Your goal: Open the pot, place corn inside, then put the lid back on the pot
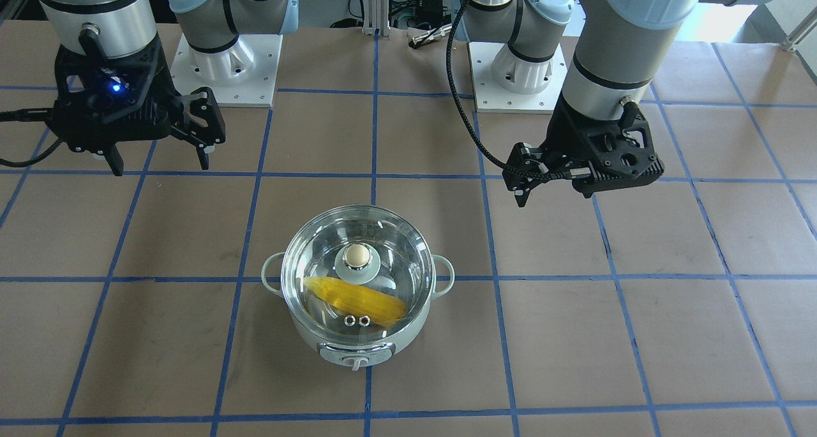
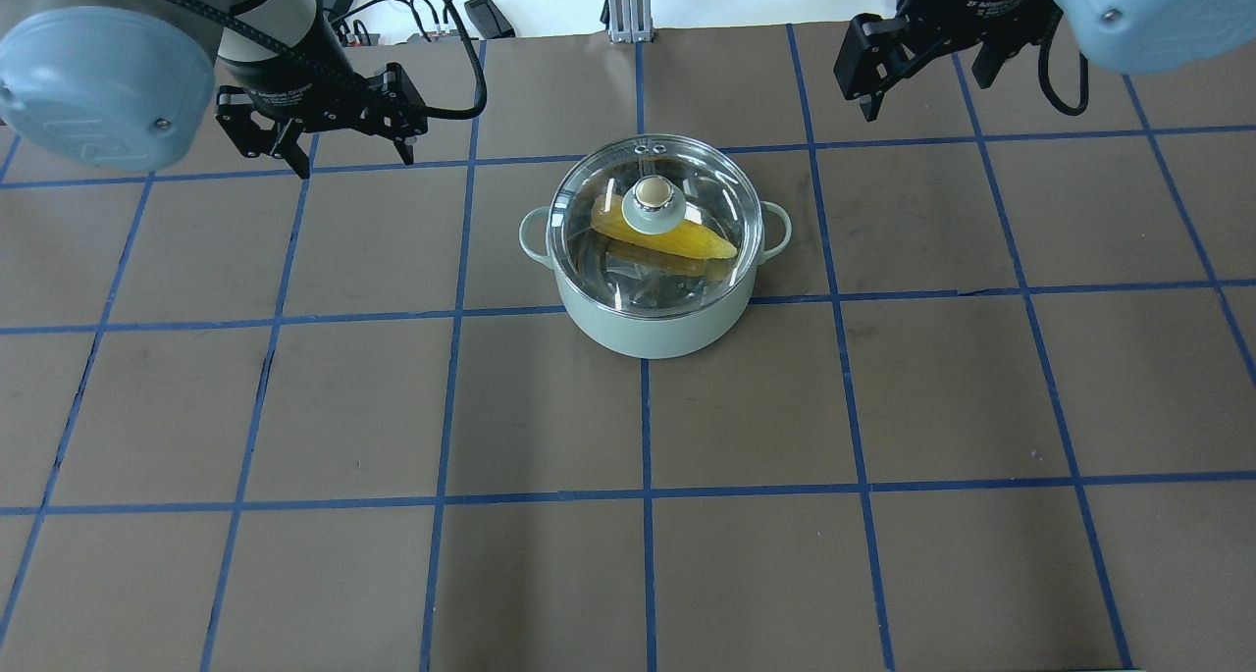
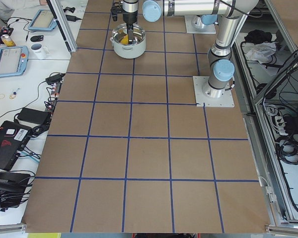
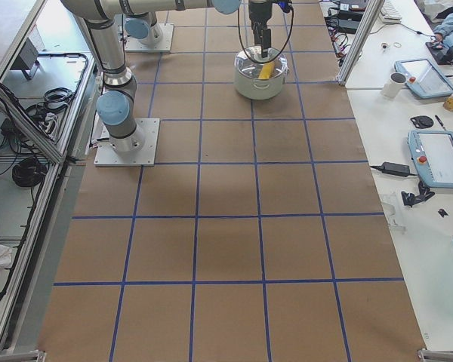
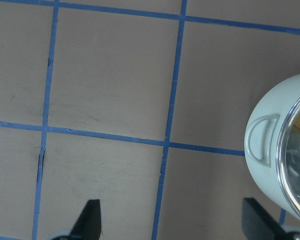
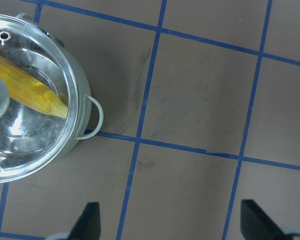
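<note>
The mint-green pot (image 2: 653,324) stands mid-table with the clear glass lid (image 2: 599,186) seated on its rim, beige knob up. The yellow corn (image 2: 687,242) lies inside the pot, seen through the glass; it also shows in the front view (image 1: 357,300) and the right wrist view (image 6: 30,87). My left gripper (image 2: 353,157) is open and empty, hovering to the pot's left. My right gripper (image 2: 922,83) is open and empty, hovering to its right. The left wrist view shows the pot's side handle (image 5: 262,140) off to the right of the open fingers.
The table is brown with blue tape grid lines (image 2: 643,427). The two arm bases (image 1: 226,67) stand at the robot's edge. Tablets, a mug and cables lie on side benches (image 3: 20,54) beyond the table.
</note>
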